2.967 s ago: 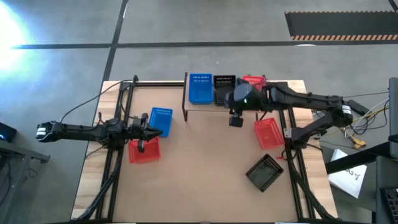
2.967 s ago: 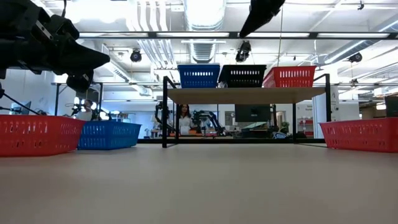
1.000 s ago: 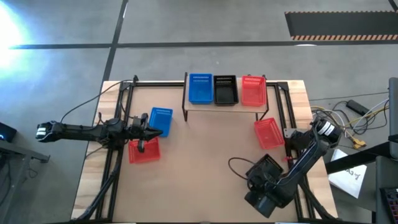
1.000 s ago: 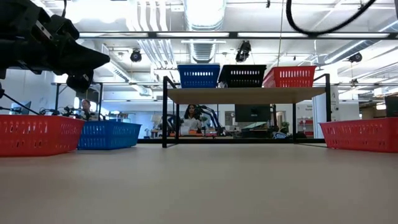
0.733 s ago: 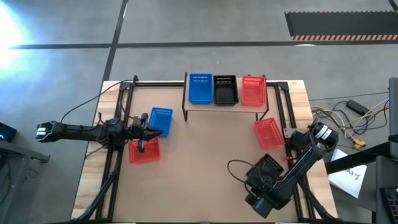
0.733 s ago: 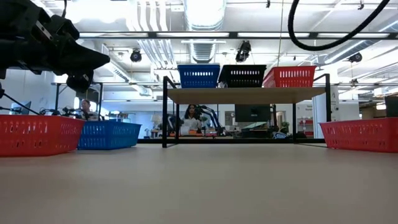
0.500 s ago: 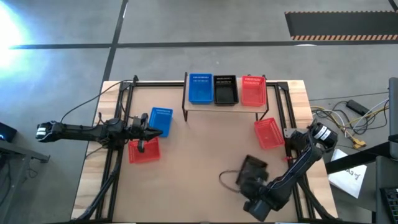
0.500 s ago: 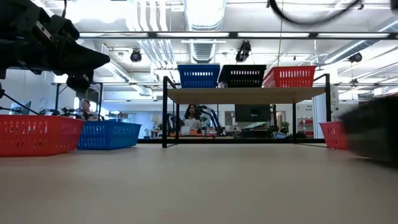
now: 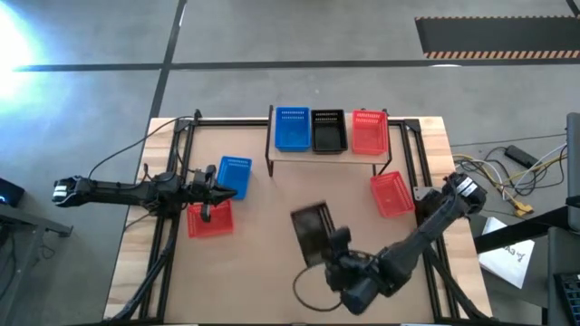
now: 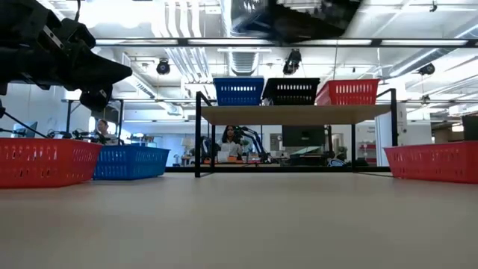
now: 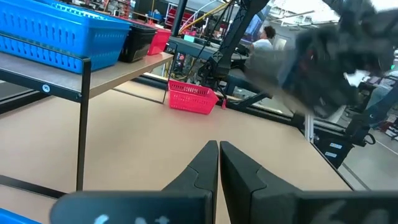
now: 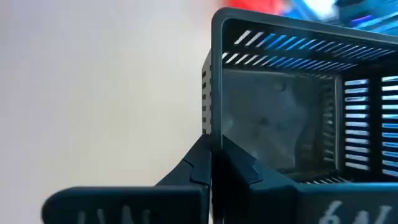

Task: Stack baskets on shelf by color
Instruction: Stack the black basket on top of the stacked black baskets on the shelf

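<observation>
On the shelf [image 9: 328, 152] stand a blue basket [image 9: 292, 129], a black one [image 9: 328, 131] and a red one [image 9: 369, 132], side by side. A second black basket [image 9: 313, 231] hangs over the table's middle, with my right gripper [image 9: 333, 244] shut on it. It blurs at the top of the low view [image 10: 291, 15]. My left gripper [image 9: 210, 190] is shut and empty, hovering above the table between a blue basket [image 9: 234, 177] and a red basket [image 9: 210, 218] at the left. Another red basket [image 9: 391, 193] rests on the table at the right. My right gripper pinches one side wall of the black basket [image 12: 209, 127], close to a corner, one finger inside the basket and one outside. In the high view the fingers come at it from the table's near right. The basket is lifted well clear of the table.
The shelf's black legs [image 10: 198, 134] stand at the table's far middle. Black frame rails [image 9: 172, 181] run along both sides of the table. A cable loop [image 9: 308, 290] hangs below my right arm. Bare tabletop lies in front of the shelf.
My right gripper has taken hold of the black basket at the table's near right, lifted it off the table and swung it toward the left, to above the table's middle. The basket has turned about on the way.
</observation>
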